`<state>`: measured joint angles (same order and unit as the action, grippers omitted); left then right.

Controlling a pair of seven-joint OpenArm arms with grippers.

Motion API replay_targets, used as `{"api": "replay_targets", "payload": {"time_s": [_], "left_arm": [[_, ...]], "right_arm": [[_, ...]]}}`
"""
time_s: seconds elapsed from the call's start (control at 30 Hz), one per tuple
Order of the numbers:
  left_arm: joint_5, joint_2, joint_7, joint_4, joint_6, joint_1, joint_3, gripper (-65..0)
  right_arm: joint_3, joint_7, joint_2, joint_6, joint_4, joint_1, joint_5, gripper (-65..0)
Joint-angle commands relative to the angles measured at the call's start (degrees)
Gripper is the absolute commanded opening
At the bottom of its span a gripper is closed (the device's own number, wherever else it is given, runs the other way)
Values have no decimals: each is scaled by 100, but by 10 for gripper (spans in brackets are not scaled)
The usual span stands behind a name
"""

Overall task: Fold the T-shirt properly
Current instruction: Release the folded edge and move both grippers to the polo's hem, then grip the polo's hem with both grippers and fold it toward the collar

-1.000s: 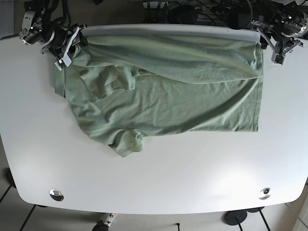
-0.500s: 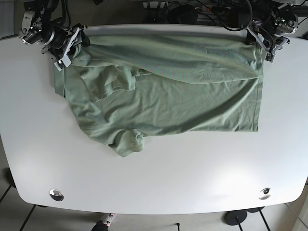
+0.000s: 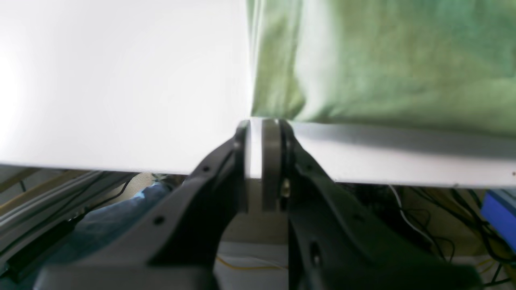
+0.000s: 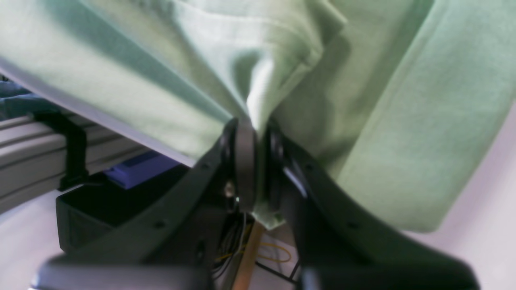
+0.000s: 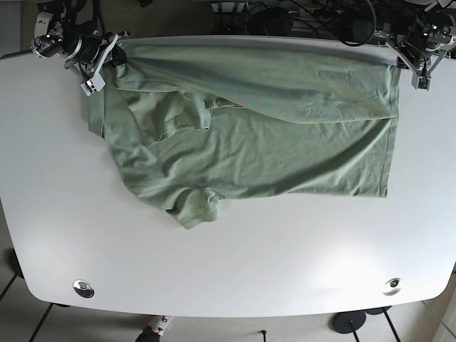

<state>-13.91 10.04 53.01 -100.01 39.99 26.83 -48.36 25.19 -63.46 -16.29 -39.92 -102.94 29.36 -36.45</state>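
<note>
A green T-shirt [image 5: 249,128] lies spread across the far half of the white table [image 5: 228,278], with its upper layer folded down from the far edge and a sleeve bunched at the front left. My right gripper [image 5: 100,68] is at the shirt's far left corner. In the right wrist view it [image 4: 254,125] is shut on a fold of the fabric [image 4: 403,121]. My left gripper [image 5: 415,70] is at the shirt's far right corner. In the left wrist view its jaws [image 3: 262,123] are pressed together at the corner of the cloth [image 3: 383,60], over the table's edge.
Cables and equipment crowd the space behind the table's far edge [image 5: 285,18]. Two round metal fittings [image 5: 83,288] [image 5: 392,286] sit near the front edge. A blue box [image 4: 137,169] lies below the table.
The whole shirt has shifted a little to the right and its far edge is stretched tighter. The left gripper has moved right and outward; the right gripper has moved slightly towards the far edge.
</note>
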Motion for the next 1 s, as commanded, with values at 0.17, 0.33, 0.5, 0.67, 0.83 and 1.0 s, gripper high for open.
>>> {"api": "replay_targets", "payload": {"time_s": [0.17, 0.33, 0.5, 0.67, 0.83, 1.0], "left_arm": [[24, 222, -40, -87, 1, 143, -188, -618], [33, 187, -40, -474, 1, 135, -171, -463], [42, -50, -40, -615, 1, -217, 322, -444], [42, -103, -66, -571, 1, -551, 937, -446], [51, -112, -49, -571, 1, -1421, 1095, -443], [51, -68, -49, -562, -29, -1755, 1201, -442]], "right_arm": [[52, 21, -107, -8, -524, 391, -52, -560], [61, 21, -107, -8, -1175, 646, -360, -233], [0, 56, -28, -8, -937, -268, -659, -198], [-115, 65, 183, -8, 118, -1833, 1, -198], [-238, 416, 421, -8, 1436, -3504, 1618, -198], [-273, 1489, 377, -8, 3072, -4761, 2682, -198]]}}
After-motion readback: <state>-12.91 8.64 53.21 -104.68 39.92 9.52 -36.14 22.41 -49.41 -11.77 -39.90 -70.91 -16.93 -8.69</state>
